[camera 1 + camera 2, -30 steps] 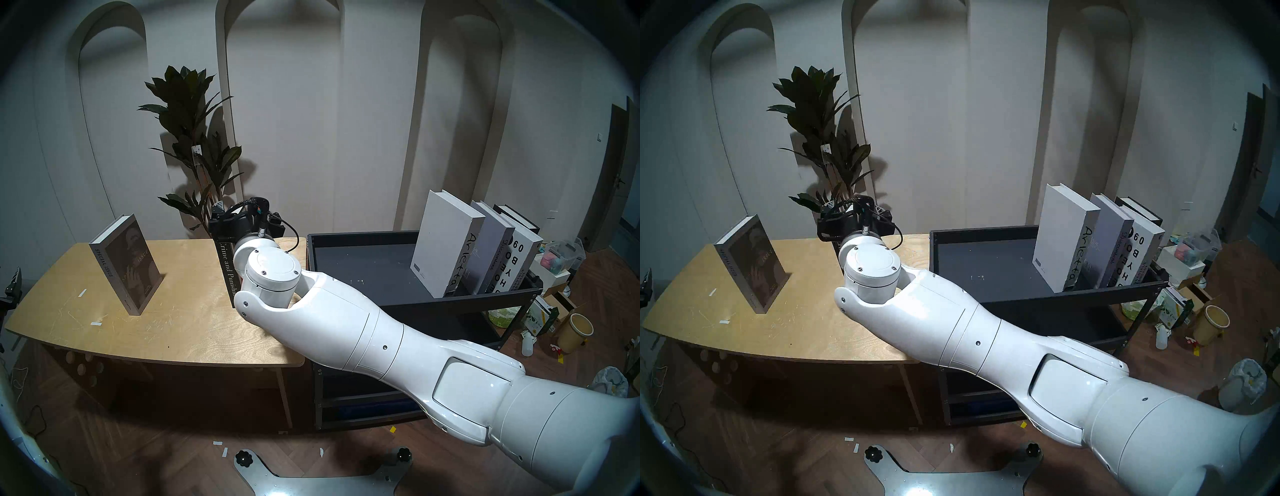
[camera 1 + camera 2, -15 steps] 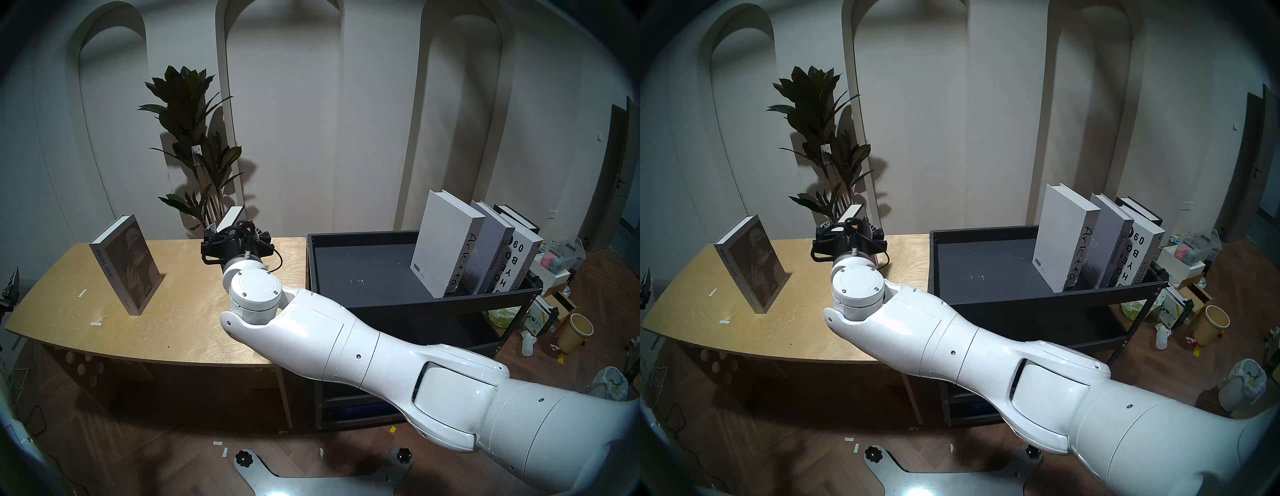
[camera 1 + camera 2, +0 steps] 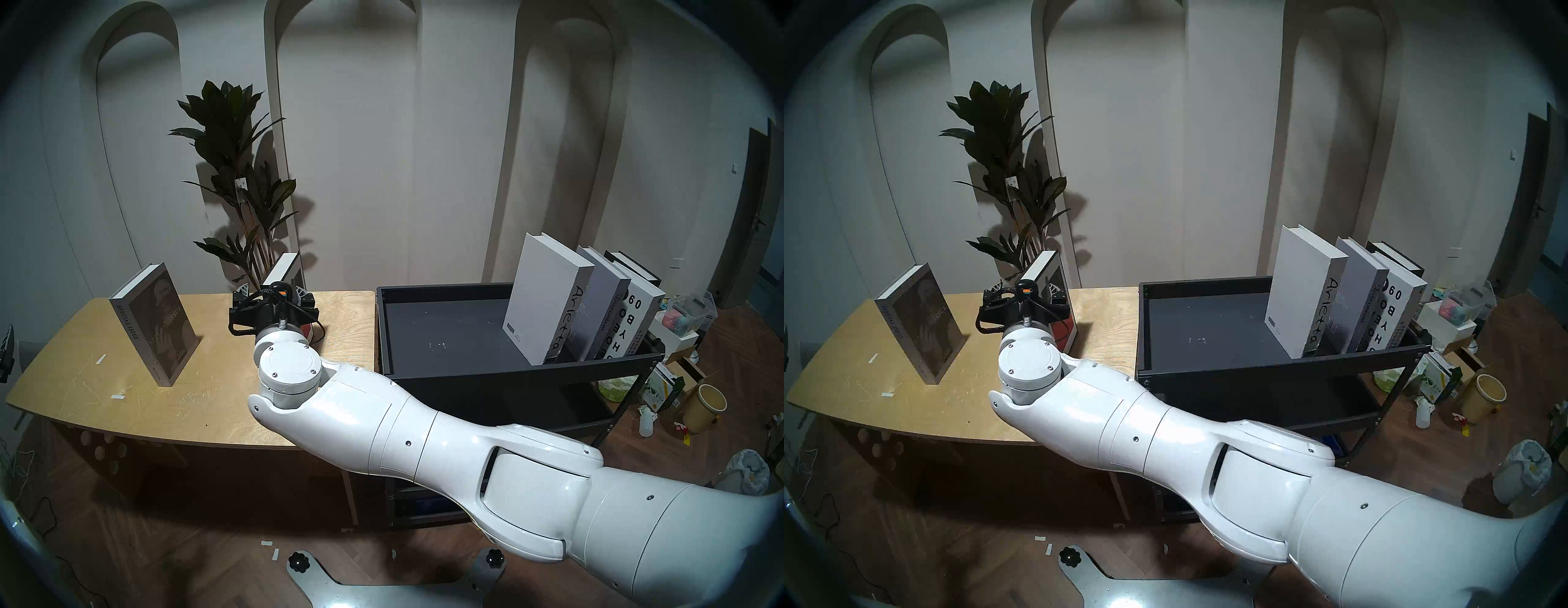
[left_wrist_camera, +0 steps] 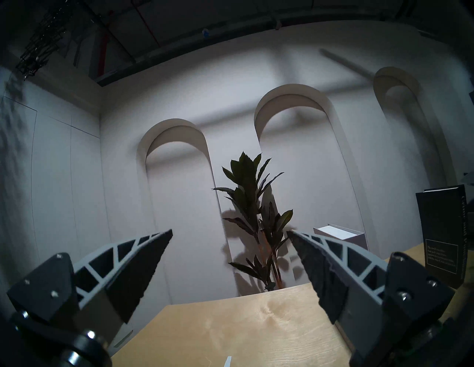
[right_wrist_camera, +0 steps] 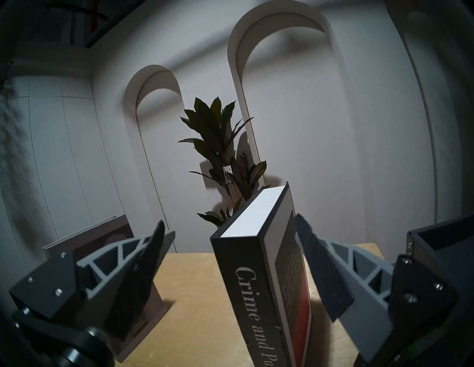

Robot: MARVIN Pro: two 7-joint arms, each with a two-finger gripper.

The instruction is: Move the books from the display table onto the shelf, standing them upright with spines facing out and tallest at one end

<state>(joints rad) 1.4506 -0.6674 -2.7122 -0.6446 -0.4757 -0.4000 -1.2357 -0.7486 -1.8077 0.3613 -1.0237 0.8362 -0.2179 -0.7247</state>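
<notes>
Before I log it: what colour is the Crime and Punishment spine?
Black, white lettering; the spine shows best in the right wrist view.

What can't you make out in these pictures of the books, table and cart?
- Black Crime and Punishment hardback: in both head views the right pincer's black wrist mount hides most of it; the right wrist view's bottom edge cuts off its spine title.
- Fourth, dark book at the back of the black metal cart: the white and grey books in front hide its title.
- Left pincer: head views cut it off at the left edge.
</notes>
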